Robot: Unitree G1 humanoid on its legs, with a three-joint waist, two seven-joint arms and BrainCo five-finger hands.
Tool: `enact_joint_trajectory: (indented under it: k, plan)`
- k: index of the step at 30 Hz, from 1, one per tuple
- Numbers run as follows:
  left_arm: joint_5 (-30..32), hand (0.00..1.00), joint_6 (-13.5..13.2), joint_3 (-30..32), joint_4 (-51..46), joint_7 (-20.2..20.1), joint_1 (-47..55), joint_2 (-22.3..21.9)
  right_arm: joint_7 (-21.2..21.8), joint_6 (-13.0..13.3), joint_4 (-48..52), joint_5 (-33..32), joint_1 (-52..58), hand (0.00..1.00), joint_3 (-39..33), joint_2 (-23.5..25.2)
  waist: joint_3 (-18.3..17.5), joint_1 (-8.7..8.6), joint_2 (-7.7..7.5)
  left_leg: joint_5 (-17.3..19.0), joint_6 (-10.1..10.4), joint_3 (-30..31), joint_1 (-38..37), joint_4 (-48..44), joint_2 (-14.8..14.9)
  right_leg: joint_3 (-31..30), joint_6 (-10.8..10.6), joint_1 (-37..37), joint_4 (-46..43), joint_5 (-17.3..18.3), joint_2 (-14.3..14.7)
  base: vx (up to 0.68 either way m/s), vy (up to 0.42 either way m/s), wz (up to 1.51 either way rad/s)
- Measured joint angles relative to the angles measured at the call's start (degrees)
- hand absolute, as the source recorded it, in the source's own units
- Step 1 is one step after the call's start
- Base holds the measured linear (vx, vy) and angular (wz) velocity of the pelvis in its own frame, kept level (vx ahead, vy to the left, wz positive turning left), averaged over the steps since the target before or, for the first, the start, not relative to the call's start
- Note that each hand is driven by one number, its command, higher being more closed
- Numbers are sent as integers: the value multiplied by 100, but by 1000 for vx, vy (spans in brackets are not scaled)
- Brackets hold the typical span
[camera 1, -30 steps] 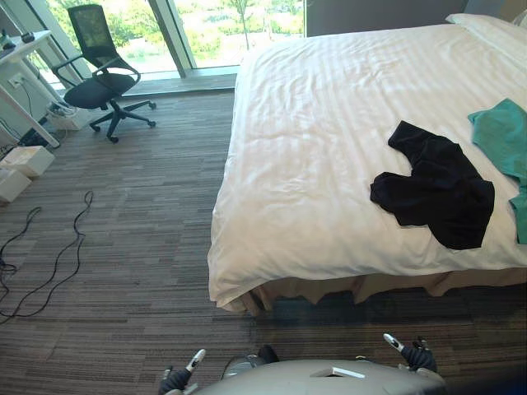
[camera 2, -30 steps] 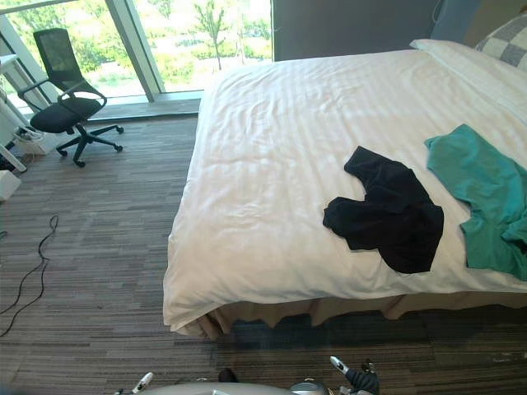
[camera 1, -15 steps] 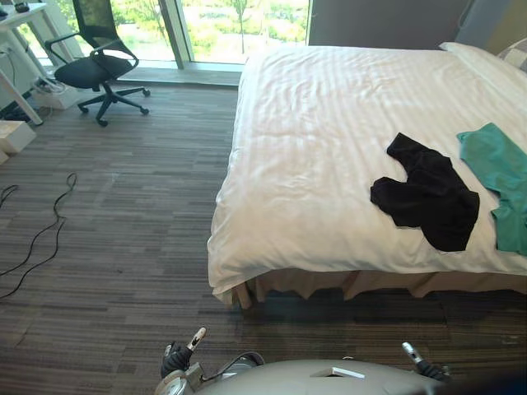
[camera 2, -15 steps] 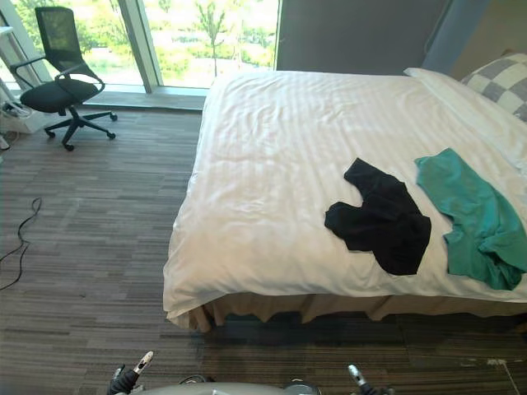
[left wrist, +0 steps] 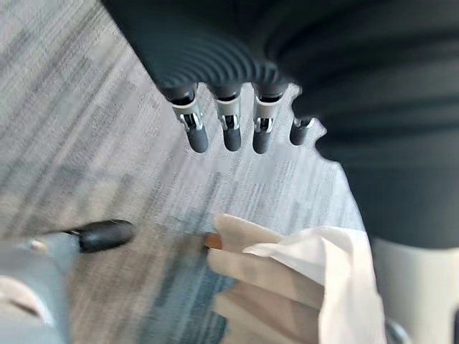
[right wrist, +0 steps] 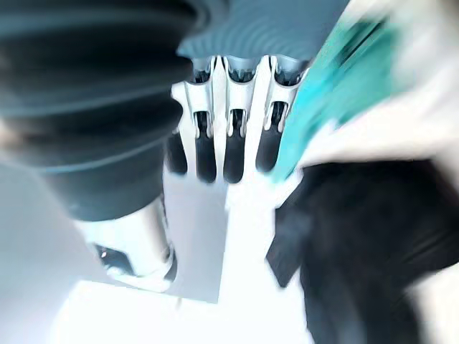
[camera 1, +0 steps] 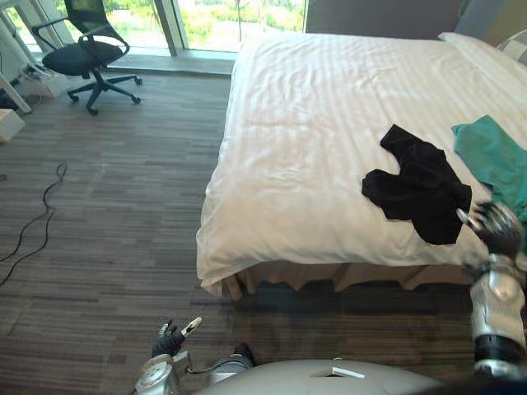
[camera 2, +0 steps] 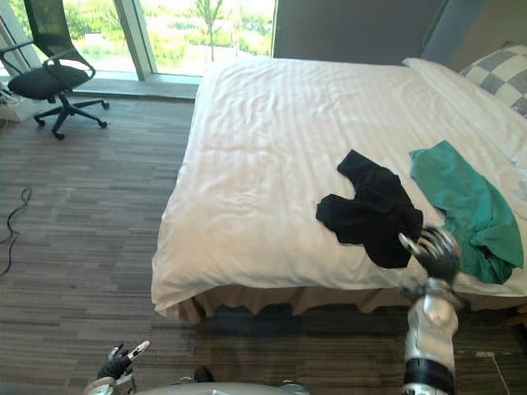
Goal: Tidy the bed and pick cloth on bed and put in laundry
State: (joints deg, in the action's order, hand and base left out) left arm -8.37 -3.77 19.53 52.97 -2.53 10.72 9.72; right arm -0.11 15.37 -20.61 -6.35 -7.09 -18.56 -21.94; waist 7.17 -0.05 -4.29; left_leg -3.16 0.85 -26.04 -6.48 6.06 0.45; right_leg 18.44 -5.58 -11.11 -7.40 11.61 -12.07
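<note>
Okay, you're facing the foot of the bed (camera 2: pixel 263 164), with its white cover lying lightly creased. The black cloth (camera 2: pixel 366 210) is lying crumpled on the cover near the foot edge, toward your right. The teal cloth (camera 2: pixel 461 206) is lying just beside it, further right, with a strip of white showing between them.

You're holding the right hand (camera 2: pixel 438 253) up at the foot edge, by the near tip of the black cloth and between the two cloths. Can't tell if it's touching either. Its fingers (right wrist: pixel 234 150) are partly bent, closing, grasping nothing.

You're hanging the left hand (camera 1: pixel 169 341) low over the carpet floor (camera 1: pixel 107 214), its fingers (left wrist: pixel 231 132) straight and released, nothing in them. Past them the bed's corner is showing, with the beige skirt (left wrist: pixel 265 272) under the white cover.

A black office chair (camera 2: pixel 45 78) is standing by the window, well apart from the bed. A checked pillow (camera 2: pixel 502 78) is lying at the head end.
</note>
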Motion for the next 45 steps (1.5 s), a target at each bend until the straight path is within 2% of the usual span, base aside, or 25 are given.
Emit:
enact_joint_trajectory:
  k: [2,6,8,10,12,13,16,17,20,22,24,28,30,32,35,37,39,41,43,45]
  plan:
    - [-11,0,16,-55,12,-54,98,24,306,3,159,128,-259,100,578,-52,6,86,55,-21,-38,159,-23,-1,-50,150,-16,-146,61,-1,19,119,-35,25]
    - [-62,0,-34,-318,28,-131,151,84,687,-78,123,262,-956,100,1726,-76,45,175,39,-47,-74,417,-21,-7,-48,286,-30,-272,43,-33,41,113,-29,38]
    - [-124,0,-44,-431,52,-131,154,103,889,-261,17,263,-1466,100,2369,-41,50,328,33,-61,-65,566,-43,-32,63,281,85,-347,40,-222,177,105,-18,35]
    - [-156,0,-50,-428,55,-129,171,105,972,-396,-164,256,-1872,100,2644,124,54,424,35,-92,-36,656,-45,-38,160,282,166,-374,41,-382,278,83,-17,24]
    - [-180,0,-55,-427,56,-128,177,108,1017,-546,-346,241,-2297,100,2907,348,89,449,22,-127,-30,801,-49,-41,190,297,153,-448,37,-480,309,83,-37,40]
    - [-194,0,-66,-428,54,-128,131,114,1026,-683,-431,203,-2592,100,3116,497,199,485,5,-173,-47,874,-55,-41,173,315,160,-502,25,-503,309,67,-30,42]
    - [-224,0,-63,-439,54,-128,-268,228,1006,-841,-719,81,-3282,100,3517,643,546,709,-40,-261,-36,996,110,-44,220,339,166,-395,18,-515,376,-17,-28,21]
    - [-225,0,-63,-440,52,-128,-409,287,989,-864,-812,78,-3482,100,3554,661,613,737,-61,-277,-32,1051,240,-46,260,362,168,-286,7,-517,407,-82,-45,38]
    - [-246,0,-43,-491,8,-152,-1428,752,592,-872,-1296,-46,-4745,100,3546,804,1382,910,-224,-421,-21,1271,1054,-320,486,444,182,288,-122,-509,598,-126,-45,39]
    - [-427,0,-39,-487,-54,-241,-1965,905,455,-857,-1335,-189,-5249,100,3537,805,1775,1015,-237,-434,-32,1411,1451,-531,540,464,230,533,-171,-480,653,-166,-4,28]
    - [-473,0,-20,-487,-193,-287,-2315,938,386,-807,-1457,-311,-5645,100,3523,805,1941,1049,-227,-536,-58,1493,1813,-554,532,511,272,834,-190,-455,667,-110,32,32]
    - [-577,0,218,-708,-226,-375,-2827,926,317,-809,-1479,-591,-5879,100,3452,793,2063,1067,-70,-638,-58,1732,2386,-579,433,659,403,1365,-417,-322,592,-58,47,29]
    - [-683,0,338,-855,-222,-375,-3016,922,258,-818,-1480,-600,-5919,100,3451,790,2101,1105,-6,-653,-74,1786,2613,-673,369,717,393,1590,-609,-173,501,-46,31,21]
    - [-716,0,382,-1035,-220,-381,-3250,903,192,-852,-1484,-605,-6030,100,3439,747,2178,1147,126,-715,-114,1860,2857,-748,297,777,393,1833,-822,29,399,-47,8,24]
    - [-1099,0,500,-1389,-218,-412,-3663,869,95,-1167,-1538,-593,-6104,100,3342,714,2304,1238,424,-845,-112,2009,3298,-870,207,857,347,2383,-1464,438,210,-101,-30,26]
    - [-1213,0,572,-1537,-219,-437,-3743,857,87,-1343,-1667,-581,-6101,100,3324,710,2329,1236,525,-914,-97,2051,3431,-868,177,897,358,2615,-1767,599,120,-57,-41,24]
    - [-1352,0,603,-1671,-219,-462,-3801,818,68,-1545,-1769,-574,-6044,100,3319,692,2346,1307,614,-978,-55,2051,3592,-870,150,891,396,2922,-2152,786,-11,-85,-99,14]
    - [-1506,0,651,-1675,-224,-464,-3951,662,29,-1720,-1927,-571,-5978,100,3324,643,2375,1379,804,-1067,-29,2071,3865,-906,149,889,465,3313,-2546,958,-98,-67,-126,12]
    - [-1587,0,715,-1670,-224,-484,-4084,592,-21,-1759,-1926,-570,-5963,100,3327,700,2392,1390,911,-1148,2,2098,4077,-918,150,896,517,3613,-2822,1086,-150,-58,-119,15]
    - [-1577,0,693,-1530,-233,-510,-4224,454,-157,-1732,-1940,-587,-5978,100,3322,890,2391,1409,917,-1295,-3,2113,4328,-919,187,909,599,3939,-3078,1209,-172,-60,-166,13]
